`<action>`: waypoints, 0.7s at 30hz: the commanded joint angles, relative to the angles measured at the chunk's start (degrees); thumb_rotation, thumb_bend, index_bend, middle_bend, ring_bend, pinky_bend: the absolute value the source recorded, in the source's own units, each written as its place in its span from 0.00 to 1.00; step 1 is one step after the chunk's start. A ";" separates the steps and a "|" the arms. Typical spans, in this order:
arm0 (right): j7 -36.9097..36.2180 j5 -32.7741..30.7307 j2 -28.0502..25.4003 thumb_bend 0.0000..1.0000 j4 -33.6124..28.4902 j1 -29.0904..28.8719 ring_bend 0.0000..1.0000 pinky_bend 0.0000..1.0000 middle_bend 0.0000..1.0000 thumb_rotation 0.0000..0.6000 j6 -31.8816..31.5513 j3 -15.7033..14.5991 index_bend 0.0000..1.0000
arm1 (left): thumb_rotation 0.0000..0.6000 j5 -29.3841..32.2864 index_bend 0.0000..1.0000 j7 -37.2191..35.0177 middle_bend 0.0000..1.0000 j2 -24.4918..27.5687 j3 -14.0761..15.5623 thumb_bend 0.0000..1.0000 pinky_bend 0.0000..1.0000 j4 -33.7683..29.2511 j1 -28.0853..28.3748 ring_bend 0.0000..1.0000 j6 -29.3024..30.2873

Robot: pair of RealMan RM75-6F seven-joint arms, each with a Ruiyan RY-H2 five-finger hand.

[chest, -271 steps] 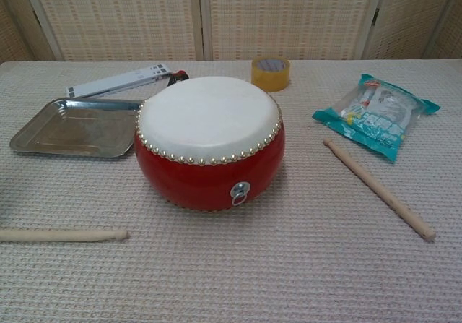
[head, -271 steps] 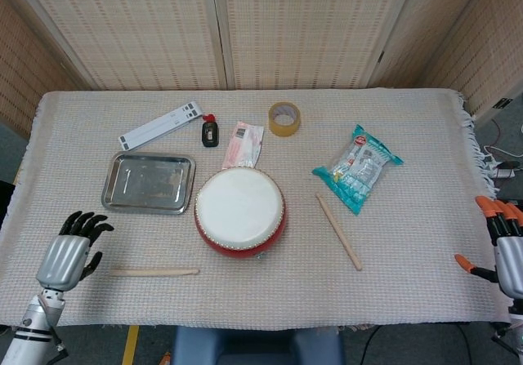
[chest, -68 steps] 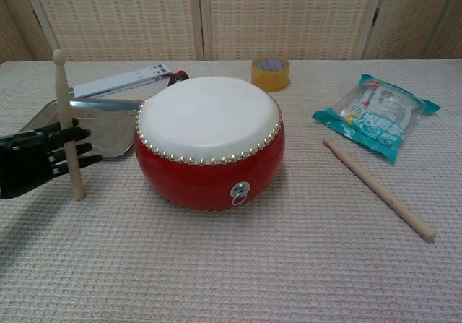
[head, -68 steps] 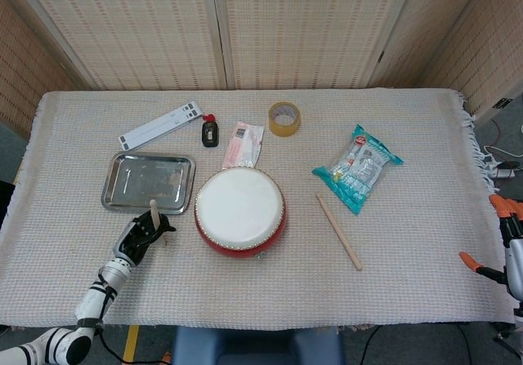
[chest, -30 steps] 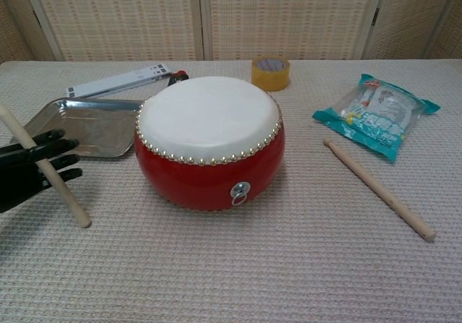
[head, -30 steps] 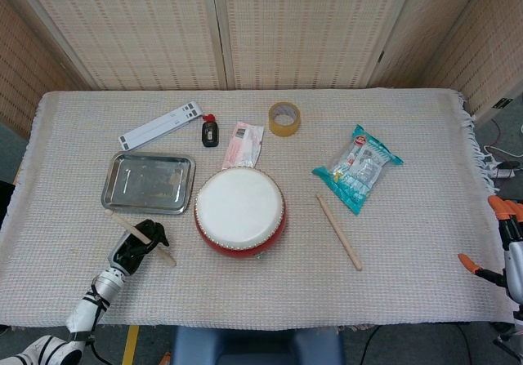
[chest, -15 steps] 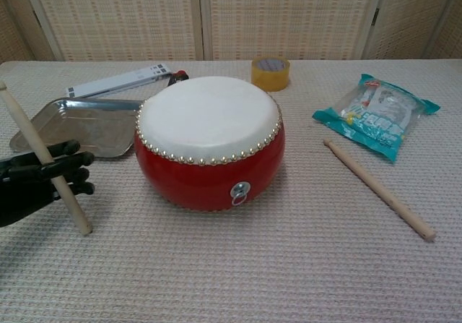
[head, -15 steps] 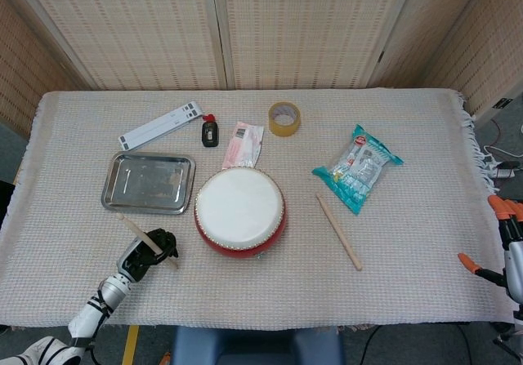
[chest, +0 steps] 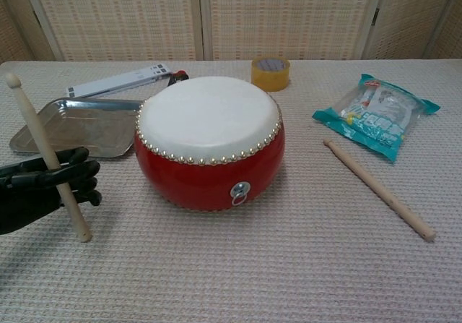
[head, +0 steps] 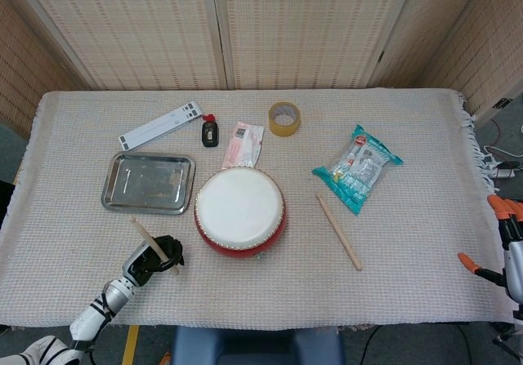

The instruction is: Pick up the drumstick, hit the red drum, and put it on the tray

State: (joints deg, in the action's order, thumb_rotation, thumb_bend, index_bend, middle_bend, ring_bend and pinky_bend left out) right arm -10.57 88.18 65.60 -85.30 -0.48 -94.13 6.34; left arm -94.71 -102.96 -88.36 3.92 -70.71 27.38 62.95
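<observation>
My black left hand [head: 153, 258] [chest: 45, 186] grips a wooden drumstick [head: 145, 235] [chest: 37, 134] left of the red drum [head: 240, 211] [chest: 209, 141]. The stick stands tilted, its rounded tip up and leaning away to the left, its butt near the cloth. The drum has a white skin and sits at the table's middle. The metal tray [head: 110, 193] [chest: 32, 136] lies behind the hand, left of the drum. A second drumstick [head: 338, 231] [chest: 378, 188] lies flat right of the drum. My right hand [head: 508, 255], with orange fingertips, stays at the table's far right edge, holding nothing.
Behind the drum are a roll of tape [head: 284, 118] [chest: 271, 73], a small packet [head: 243, 144], a black bottle with a red cap [head: 210, 130] and a white strip [head: 160, 125] [chest: 119, 80]. A teal snack bag [head: 358, 167] [chest: 375, 115] lies at the right.
My left hand has moved right, toward the drum and closer to me, carrying the drumstick. The stick stands a little more upright than half a second ago. The right hand has not moved.
</observation>
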 commanded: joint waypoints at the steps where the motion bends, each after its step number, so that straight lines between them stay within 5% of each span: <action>1: -0.02 0.05 -0.01 0.05 -0.02 -0.01 0.00 0.11 0.09 1.00 -0.03 0.00 0.01 | 0.69 -0.42 0.66 -0.45 0.65 0.26 0.60 0.24 0.51 0.01 0.32 0.62 0.65; 7: 0.00 0.19 0.00 0.05 -0.02 0.03 0.00 0.11 0.09 1.00 -0.31 0.05 0.01 | 0.67 -1.05 0.64 0.19 0.65 0.47 1.62 0.24 0.50 0.29 0.91 0.61 1.60; 12: 0.03 0.26 -0.04 0.05 -0.06 0.11 0.00 0.12 0.09 1.00 -0.67 0.15 0.01 | 0.96 -2.04 0.67 1.70 0.69 0.15 2.73 0.24 0.53 1.39 1.43 0.63 2.33; 21: -0.12 0.33 -0.05 0.05 -0.13 0.08 0.00 0.12 0.09 1.00 -0.67 0.14 0.01 | 0.97 -2.21 0.71 4.45 0.71 -0.40 4.14 0.24 0.54 2.08 1.51 0.65 3.32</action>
State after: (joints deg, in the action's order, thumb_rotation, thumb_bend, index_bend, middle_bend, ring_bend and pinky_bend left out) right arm -10.69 88.51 65.54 -85.43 -0.39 -94.80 6.48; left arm -96.91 -98.47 -88.73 8.03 -68.66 28.87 66.24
